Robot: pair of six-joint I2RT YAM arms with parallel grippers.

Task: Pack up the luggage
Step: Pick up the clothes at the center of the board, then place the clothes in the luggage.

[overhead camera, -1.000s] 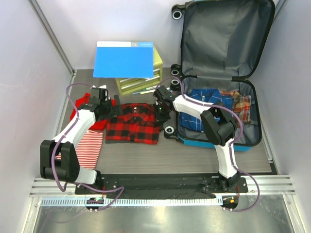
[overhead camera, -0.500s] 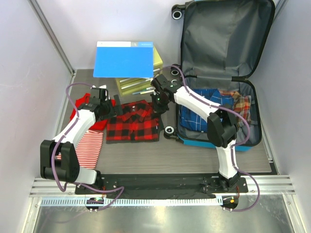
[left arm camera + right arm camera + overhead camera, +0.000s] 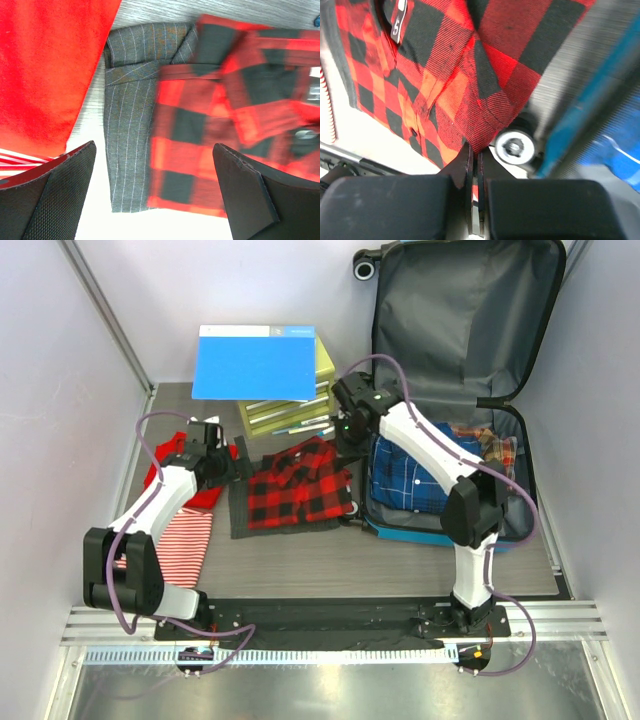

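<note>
At the far right of the worktop (image 3: 400, 570), the luggage (image 3: 410, 532) lay open with its lid (image 3: 455, 330) propped upright and a blue checked shirt (image 3: 405, 478) in its base. Beside a black wheel (image 3: 514, 147) on its left side, the right end effector (image 3: 474, 156) was clamped tight on an edge of a red-and-black plaid shirt (image 3: 300, 485). The left end effector (image 3: 154, 150) hung with its jaws wide apart over that shirt and a grey pinstriped garment (image 3: 127, 125), gripping nothing.
</note>
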